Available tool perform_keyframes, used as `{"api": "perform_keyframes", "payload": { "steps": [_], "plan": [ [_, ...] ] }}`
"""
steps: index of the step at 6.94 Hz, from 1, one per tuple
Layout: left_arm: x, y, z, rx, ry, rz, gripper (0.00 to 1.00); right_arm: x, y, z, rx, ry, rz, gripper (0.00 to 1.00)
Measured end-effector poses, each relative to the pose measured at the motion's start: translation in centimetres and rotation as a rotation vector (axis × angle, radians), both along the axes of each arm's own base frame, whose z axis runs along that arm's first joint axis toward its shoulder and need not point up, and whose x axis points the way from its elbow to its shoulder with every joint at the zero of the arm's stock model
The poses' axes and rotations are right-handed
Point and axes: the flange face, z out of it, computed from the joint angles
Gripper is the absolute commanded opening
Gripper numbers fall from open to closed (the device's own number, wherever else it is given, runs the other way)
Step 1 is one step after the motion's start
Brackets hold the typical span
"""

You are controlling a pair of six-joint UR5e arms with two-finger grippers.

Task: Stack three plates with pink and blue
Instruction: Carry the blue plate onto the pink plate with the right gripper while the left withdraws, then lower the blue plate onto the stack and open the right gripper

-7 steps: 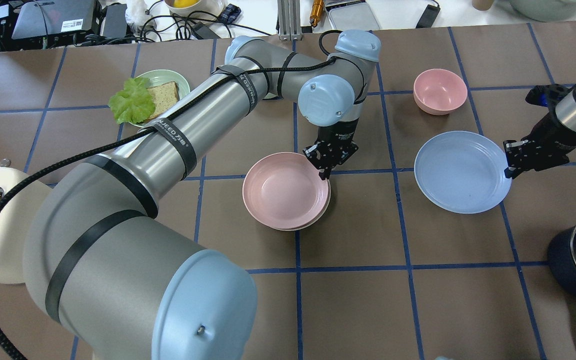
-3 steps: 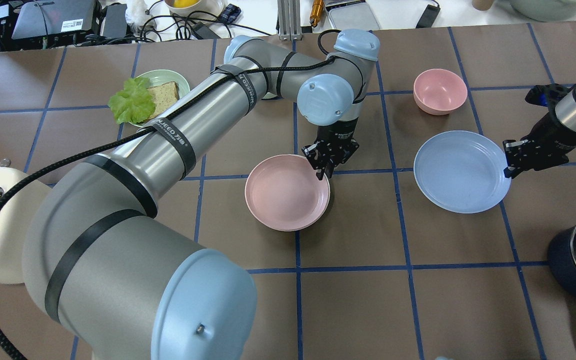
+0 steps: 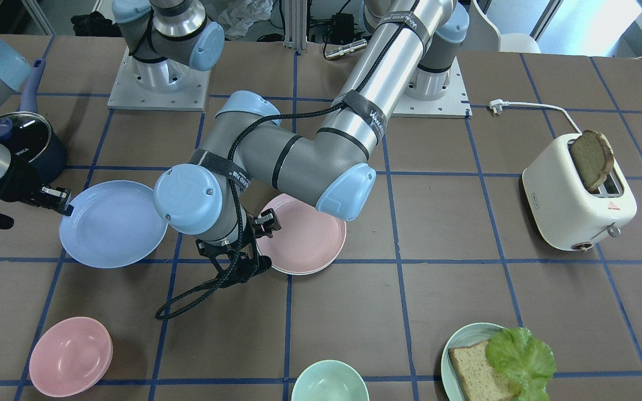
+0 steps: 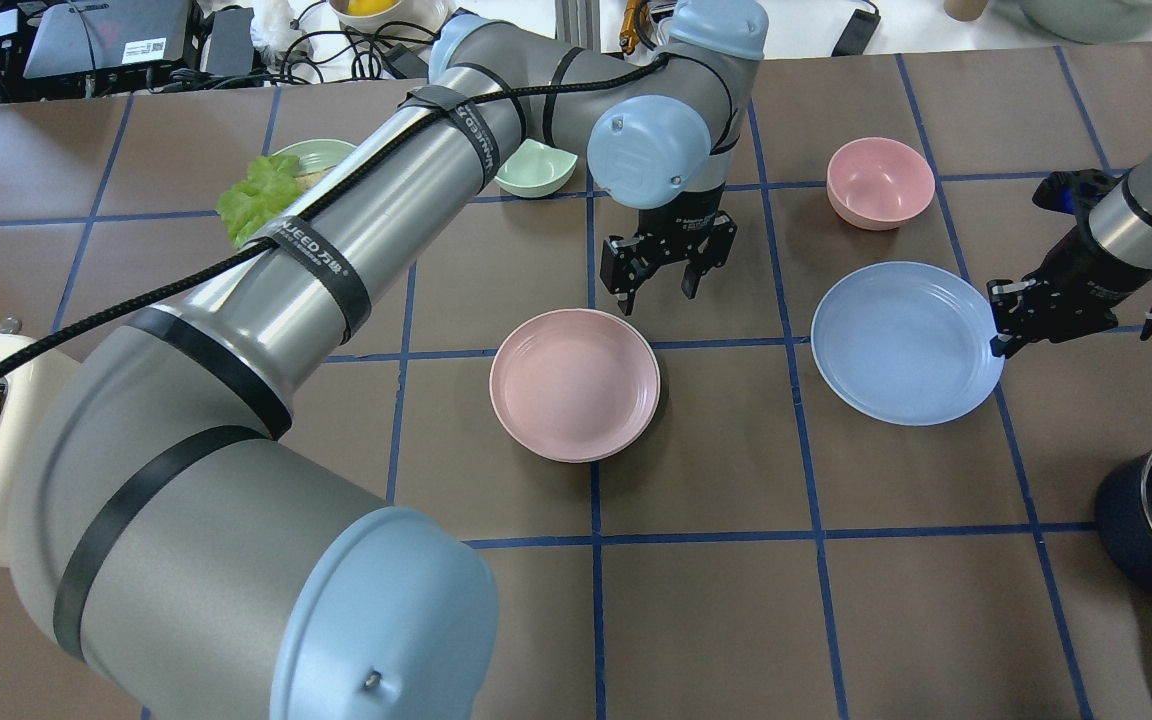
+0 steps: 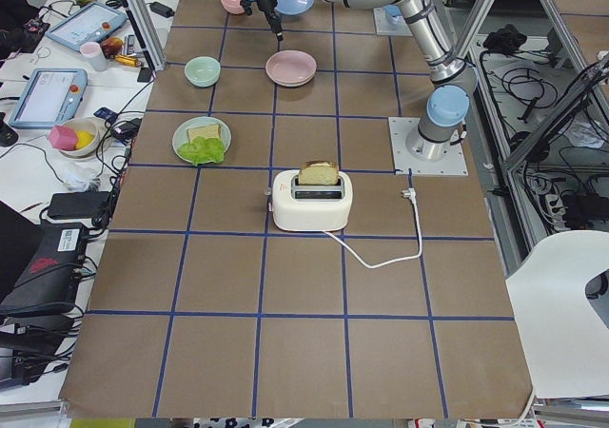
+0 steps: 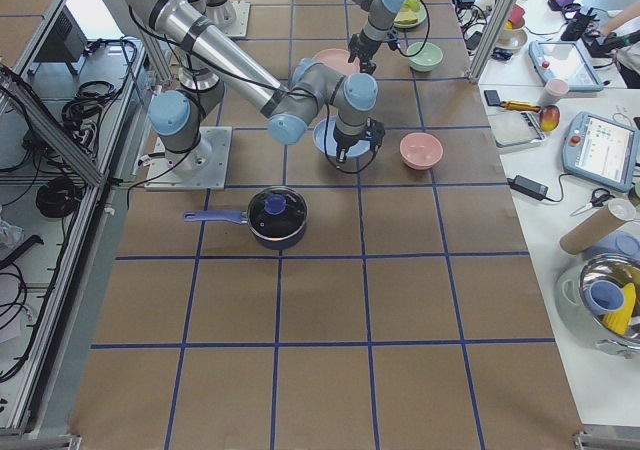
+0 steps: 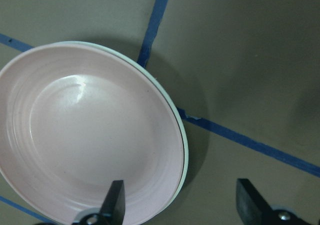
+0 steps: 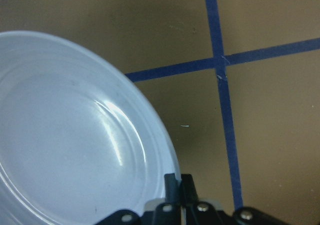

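On the counter (image 4: 716, 600), the pink plate (image 4: 574, 385) lies nested on the cream-white plate (image 7: 185, 157) (only a thin rim of it shows). Just beyond, the left gripper (image 4: 658, 290) hangs released, jaws spread, touching nothing. Well apart to the right, the right gripper (image 4: 999, 335) is clenched on the rim of the blue plate (image 4: 896, 345).

Near the table's middle, pink plate (image 4: 574, 384): round, shallow, matte, upright, empty, nested on white plate (image 7: 185, 152), of which only a thin rim visible. Well apart, to the right in the overhead view, blue plate (image 4: 901, 343): same size, empty, right rim pinched by right gripper (image 4: 996, 345).
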Motion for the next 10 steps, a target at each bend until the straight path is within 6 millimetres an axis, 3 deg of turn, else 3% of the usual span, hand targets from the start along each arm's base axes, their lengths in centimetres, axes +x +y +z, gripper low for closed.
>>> {"api": "perform_keyframes", "payload": {
  "steps": [2,3,5,8,10],
  "plan": [
    [1.9,-1.7,5.1,-0.059,0.037,-0.016,0.88,3.1,-0.4,0.9,-0.013,-0.03,-0.038,0.0],
    [3.4,-2.2,7.5,-0.085,0.058,-0.051,0.89,6.1,-0.6,1.3,-0.014,-0.041,-0.054,0.0],
    [7.4,-3.4,11.8,-0.128,0.096,-0.127,1.0,14.0,-0.6,1.4,0.0,-0.035,-0.076,0.0],
    [13.6,-4.7,16.2,-0.154,0.124,-0.207,1.0,24.7,0.6,0.9,0.002,-0.012,-0.135,0.0],
    [19.2,-5.5,18.7,-0.146,0.139,-0.272,1.0,31.6,1.7,-0.7,-0.015,-0.009,-0.16,0.0]
  ]
}}
